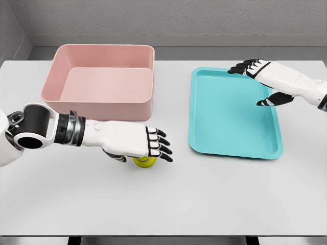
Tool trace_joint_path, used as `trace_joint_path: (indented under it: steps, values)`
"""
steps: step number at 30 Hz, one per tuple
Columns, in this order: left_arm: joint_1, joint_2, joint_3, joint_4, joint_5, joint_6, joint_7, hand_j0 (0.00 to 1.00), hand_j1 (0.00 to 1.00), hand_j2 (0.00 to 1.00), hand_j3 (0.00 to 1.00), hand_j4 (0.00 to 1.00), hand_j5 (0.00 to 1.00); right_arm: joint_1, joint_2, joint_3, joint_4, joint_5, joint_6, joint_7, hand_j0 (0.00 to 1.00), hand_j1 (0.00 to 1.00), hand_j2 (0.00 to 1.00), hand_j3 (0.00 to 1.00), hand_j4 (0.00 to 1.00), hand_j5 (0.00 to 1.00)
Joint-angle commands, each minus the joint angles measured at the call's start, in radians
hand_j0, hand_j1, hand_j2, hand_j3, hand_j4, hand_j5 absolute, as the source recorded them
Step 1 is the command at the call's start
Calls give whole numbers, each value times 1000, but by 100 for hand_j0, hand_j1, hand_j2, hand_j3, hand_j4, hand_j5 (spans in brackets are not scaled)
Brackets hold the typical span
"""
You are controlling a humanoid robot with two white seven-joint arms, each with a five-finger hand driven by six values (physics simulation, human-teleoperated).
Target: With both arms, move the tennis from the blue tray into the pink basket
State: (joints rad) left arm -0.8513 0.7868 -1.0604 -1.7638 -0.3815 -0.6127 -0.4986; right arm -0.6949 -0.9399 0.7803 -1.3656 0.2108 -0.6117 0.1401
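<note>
White worktop [214,199] carrying pink basket [102,81] and blue tray [230,117]. Left robot hand [135,143] over tennis ball [144,162] on worktop between basket and tray, grip unclear. Right robot hand [258,76] spread above tray, holding nothing.

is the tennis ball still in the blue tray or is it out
Out. The tennis ball lies on the white table under the left hand, between the pink basket and the bare blue tray.
</note>
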Motion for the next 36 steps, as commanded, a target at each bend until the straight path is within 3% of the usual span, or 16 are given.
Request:
trace_joint_path:
  steps: [1,7,8,17,23,25,28,31,36]
  values:
    - [-2,-3,0,0,-4,2,-51,100,100,100,100,100,100,0,-3,-1,0,-7,1,-1,100,100,100,100,100,100]
    - [-21,-8,0,1,-11,2,-57,100,100,100,100,100,100,-28,-103,-7,0,-7,1,-5,100,100,100,100,100,100]
    - [-21,-8,0,1,-11,2,-57,100,100,100,100,100,100,-31,-109,-39,0,-7,1,-1,100,100,100,100,100,100]
    - [-28,-24,-27,9,-1,2,-107,100,100,100,100,100,100,-46,-125,-45,-9,-7,1,-2,100,100,100,100,100,100]
    - [-41,-27,-35,9,159,39,-112,100,100,100,100,100,100,-49,-122,-47,-29,-7,1,-2,100,100,100,100,100,100]
    - [-46,-32,-35,23,173,60,-112,100,100,100,100,100,100,-49,-120,-45,-30,-7,1,-2,100,100,100,100,100,100]
    - [-51,-63,-35,72,154,134,-112,100,100,100,100,100,100,-49,-111,-44,-44,-7,1,-2,100,100,100,100,100,100]
    - [-49,-77,-36,70,84,159,-112,100,100,100,100,100,100,-48,-111,-44,-44,-7,1,-2,100,100,100,100,100,100]
    - [-48,-75,-38,64,76,157,-112,100,100,100,100,100,100,-48,-111,-41,-44,-7,1,-2,100,100,100,100,100,100]
